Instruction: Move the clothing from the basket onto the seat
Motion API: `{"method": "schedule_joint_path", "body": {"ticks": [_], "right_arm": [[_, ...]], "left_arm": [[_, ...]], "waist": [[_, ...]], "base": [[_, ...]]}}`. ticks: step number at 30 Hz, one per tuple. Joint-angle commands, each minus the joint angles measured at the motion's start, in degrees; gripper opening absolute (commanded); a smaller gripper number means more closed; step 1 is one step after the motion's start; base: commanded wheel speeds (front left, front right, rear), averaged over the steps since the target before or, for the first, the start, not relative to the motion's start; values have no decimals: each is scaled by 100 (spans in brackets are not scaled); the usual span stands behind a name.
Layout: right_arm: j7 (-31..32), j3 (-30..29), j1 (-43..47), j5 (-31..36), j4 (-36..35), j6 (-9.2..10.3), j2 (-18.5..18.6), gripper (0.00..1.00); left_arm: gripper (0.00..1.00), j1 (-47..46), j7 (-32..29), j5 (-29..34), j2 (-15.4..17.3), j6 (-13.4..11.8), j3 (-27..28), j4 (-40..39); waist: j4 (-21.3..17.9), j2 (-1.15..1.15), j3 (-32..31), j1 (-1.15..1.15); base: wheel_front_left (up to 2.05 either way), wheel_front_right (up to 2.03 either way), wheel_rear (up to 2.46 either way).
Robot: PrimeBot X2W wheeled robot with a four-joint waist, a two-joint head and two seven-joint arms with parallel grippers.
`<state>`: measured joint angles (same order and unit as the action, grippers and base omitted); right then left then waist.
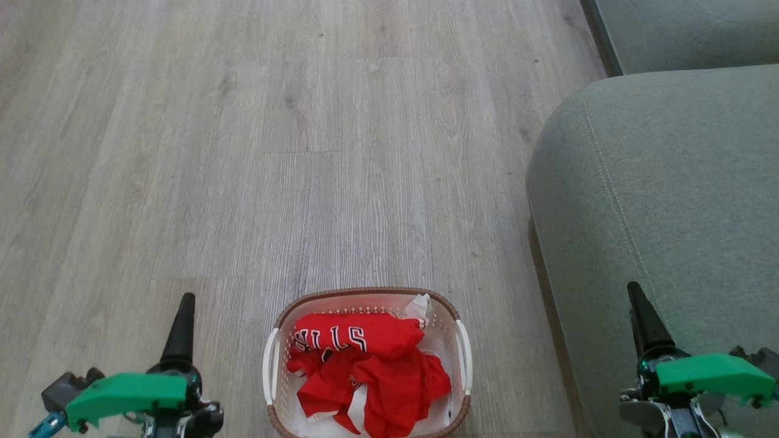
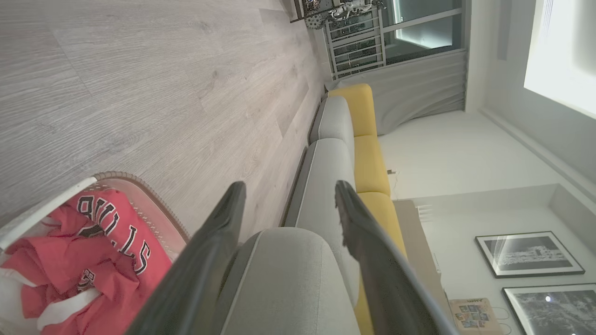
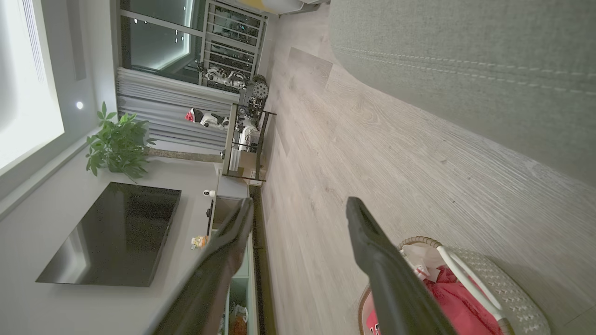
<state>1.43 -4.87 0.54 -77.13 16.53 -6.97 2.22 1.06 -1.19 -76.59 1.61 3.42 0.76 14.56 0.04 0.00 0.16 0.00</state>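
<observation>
The white perforated basket (image 1: 365,292) with a brown rim stands on the floor at the bottom middle of the head view. Crumpled red clothing (image 1: 371,365) with black-and-white lettering fills it. Right of the basket lies the grey-green seat (image 1: 669,201), bare on top. My left gripper (image 1: 184,304) hovers left of the basket, open and holding nothing. My right gripper (image 1: 635,291) hangs over the seat's front edge, also open. The left wrist view has the clothing (image 2: 93,242), the basket rim (image 2: 139,186) and the seat (image 2: 288,279). The right wrist view has the basket (image 3: 493,284) below the seat (image 3: 465,56).
Pale wood floor (image 1: 304,152) stretches ahead and to the left. A second sofa cushion (image 1: 688,30) sits at the top right. Yellow back cushions (image 2: 368,163) line the sofa. Across the room stand a TV (image 3: 111,232), a plant (image 3: 118,146) and a metal rack (image 3: 244,139).
</observation>
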Motion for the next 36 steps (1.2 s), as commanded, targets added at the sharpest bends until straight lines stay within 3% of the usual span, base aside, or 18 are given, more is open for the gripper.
{"method": "schedule_joint_path", "body": {"ticks": [1, 23, 36], "right_arm": [[-47, 47, -249, 103, -229, -14, 40, 100], [-422, 399, -164, 1986, -549, -23, 46, 100], [-643, 590, -138, 2976, -536, -28, 50, 100]], "left_arm": [[100, -222, 48, 112, 63, -17, 41, -244], [100, -60, 417, 2383, 108, -287, -298, -652], [100, 18, 634, 3447, 285, -573, -605, -734]], "waist": [[1, 0, -1, 0], [17, 0, -59, 0], [31, 0, -86, 0]], "base": [[0, 0, 0], [0, 0, 0], [0, 0, 0]]}}
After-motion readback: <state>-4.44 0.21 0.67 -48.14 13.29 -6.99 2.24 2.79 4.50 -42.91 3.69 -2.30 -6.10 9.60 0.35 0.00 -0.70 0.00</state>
